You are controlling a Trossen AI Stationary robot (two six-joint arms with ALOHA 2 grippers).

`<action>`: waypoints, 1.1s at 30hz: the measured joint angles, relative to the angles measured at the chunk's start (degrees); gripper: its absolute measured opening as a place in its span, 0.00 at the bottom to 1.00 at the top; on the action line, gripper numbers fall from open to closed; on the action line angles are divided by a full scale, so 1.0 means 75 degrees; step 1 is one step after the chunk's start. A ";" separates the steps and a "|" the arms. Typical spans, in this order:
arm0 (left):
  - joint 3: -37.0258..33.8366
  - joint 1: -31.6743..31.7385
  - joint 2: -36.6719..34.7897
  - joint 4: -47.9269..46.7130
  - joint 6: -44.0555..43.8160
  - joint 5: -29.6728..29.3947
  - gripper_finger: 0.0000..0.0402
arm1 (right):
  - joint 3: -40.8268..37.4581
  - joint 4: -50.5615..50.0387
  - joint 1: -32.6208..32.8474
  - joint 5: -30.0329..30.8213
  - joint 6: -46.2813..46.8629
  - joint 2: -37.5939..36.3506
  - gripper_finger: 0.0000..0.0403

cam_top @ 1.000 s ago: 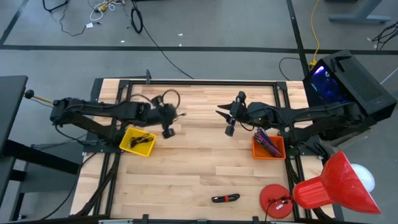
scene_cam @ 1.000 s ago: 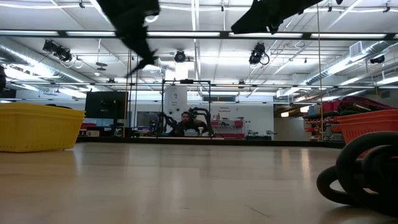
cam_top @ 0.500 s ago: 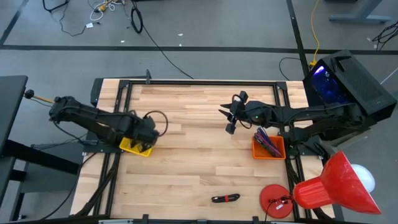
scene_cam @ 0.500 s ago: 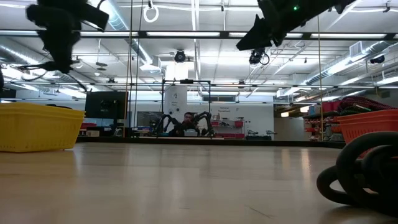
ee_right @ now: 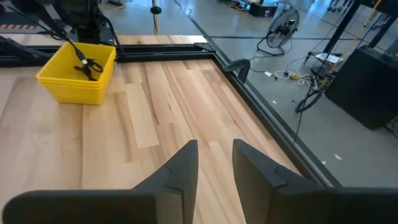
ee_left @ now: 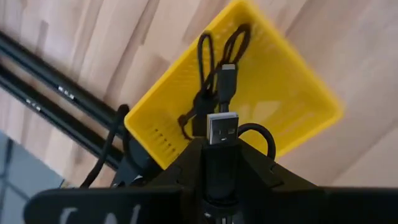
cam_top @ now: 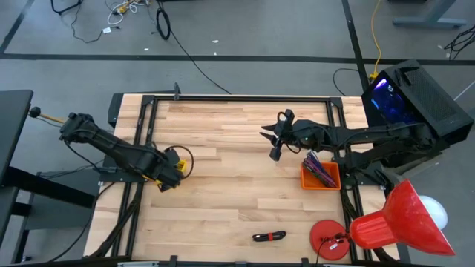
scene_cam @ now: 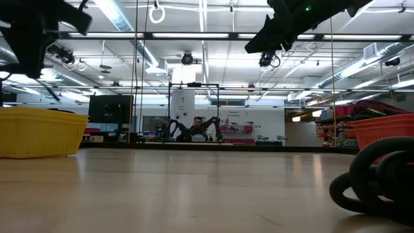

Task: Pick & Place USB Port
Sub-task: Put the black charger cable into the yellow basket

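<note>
Left gripper (ee_left: 222, 163) clamps USB cable (ee_left: 222, 127) by plug, poised right over yellow bin (ee_left: 292, 81) at tabletop's (cam_top: 237, 185) left edge. One cable already inside bin. Drop left to do. Right gripper (ee_right: 214, 158) idles mid-tabletop, fingers slightly apart, empty. Orange bin (cam_top: 320, 176) of cables right; another black cable (cam_top: 269, 236) near edge. Path looks clear.

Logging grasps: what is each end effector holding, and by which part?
Left end effector grips a USB cable just behind its plug; right end effector holds nothing.
</note>
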 joint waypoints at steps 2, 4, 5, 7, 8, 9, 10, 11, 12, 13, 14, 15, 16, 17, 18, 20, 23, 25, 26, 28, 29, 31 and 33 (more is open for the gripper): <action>-0.0216 -0.0028 0.0004 0.0018 -0.0039 -0.0054 0.16 | 0.0000 0.0037 0.0003 -0.0007 0.0000 0.0000 0.26; -0.0390 -0.0003 0.0001 0.0005 -0.0144 -0.0122 0.16 | 0.0000 0.0109 0.0000 -0.0006 0.0012 0.0000 0.26; -0.0465 0.0004 0.0001 0.0015 -0.0150 -0.0130 0.16 | 0.0000 0.0148 0.0000 -0.0007 0.0025 0.0000 0.26; -0.0582 0.0007 0.0001 0.0015 -0.0135 -0.0183 0.16 | 0.0000 0.0189 0.0003 -0.0005 0.0026 0.0000 0.26; -0.0619 0.0004 0.0001 0.0007 -0.0121 -0.0236 0.18 | 0.0000 0.0187 0.0003 -0.0008 0.0024 0.0000 0.26; -0.0655 0.0001 0.0001 0.0017 -0.0121 -0.0359 0.22 | 0.0000 0.0184 0.0003 -0.0008 0.0026 0.0000 0.26; -0.0687 0.0001 0.0001 0.0018 -0.0121 -0.0479 0.27 | 0.0000 0.0187 0.0003 -0.0008 0.0026 0.0000 0.26; -0.0700 0.0003 0.0001 0.0005 -0.0121 -0.0612 0.32 | 0.0000 0.0187 0.0003 -0.0008 0.0024 0.0000 0.26; -0.0700 0.0004 0.0001 0.0020 -0.0126 -0.0721 0.37 | 0.0000 0.0187 0.0003 -0.0008 0.0023 0.0003 0.26; -0.0697 0.0007 0.0001 0.0026 -0.0140 -0.0791 0.42 | -0.0003 0.0188 0.0003 -0.0008 0.0023 0.0003 0.26; -0.0697 0.0018 0.0001 0.0029 -0.0150 -0.0842 0.46 | -0.0002 0.0189 0.0003 -0.0008 0.0023 0.0003 0.26; -0.0697 0.0030 0.0001 0.0044 -0.0148 -0.0855 0.49 | -0.0003 0.0187 0.0003 -0.0008 0.0023 0.0003 0.26; -0.0697 0.0046 0.0001 0.0064 -0.0149 -0.0864 0.52 | -0.0003 0.0186 0.0003 -0.0008 0.0023 0.0003 0.26; -0.0697 0.0061 0.0001 0.0087 -0.0150 -0.0862 0.54 | -0.0003 0.0187 0.0003 -0.0008 0.0023 0.0003 0.26; -0.0697 0.0071 0.0001 0.0101 -0.0150 -0.0863 0.55 | -0.0003 0.0187 0.0003 -0.0008 0.0023 0.0003 0.26; -0.0697 0.0071 0.0001 0.0115 -0.0153 -0.0864 0.56 | -0.0003 0.0181 0.0003 -0.0038 0.0023 0.0003 0.26; -0.0697 0.0071 0.0001 0.0410 -0.0077 -0.0861 0.55 | -0.0003 0.0175 0.0003 -0.0314 0.0022 0.0003 0.26; -0.0597 0.0071 0.0001 0.0544 0.0054 -0.0880 0.54 | -0.0003 0.0170 0.0004 -0.0349 0.0020 0.0003 0.26; -0.0508 0.0064 0.0001 0.0583 0.0058 -0.0932 0.53 | -0.0003 0.0159 0.0006 -0.0351 0.0024 0.0003 0.26; -0.0325 0.0065 0.0001 0.0787 0.0251 -0.1053 0.53 | -0.0003 0.0093 0.0006 -0.0462 0.0141 0.0003 0.26; -0.0231 0.0065 0.0001 0.1036 0.0422 -0.1064 0.52 | -0.0003 0.0013 0.0003 -0.0635 0.0300 0.0003 0.26; -0.0086 0.0029 0.0001 0.1714 0.0859 -0.1074 0.52 | -0.0003 -0.0296 0.0006 -0.1253 0.0700 0.0003 0.26; -0.0016 -0.0056 0.0001 0.2535 0.1356 -0.1070 0.52 | -0.0032 -0.0597 0.0110 -0.2010 0.1167 0.0064 0.26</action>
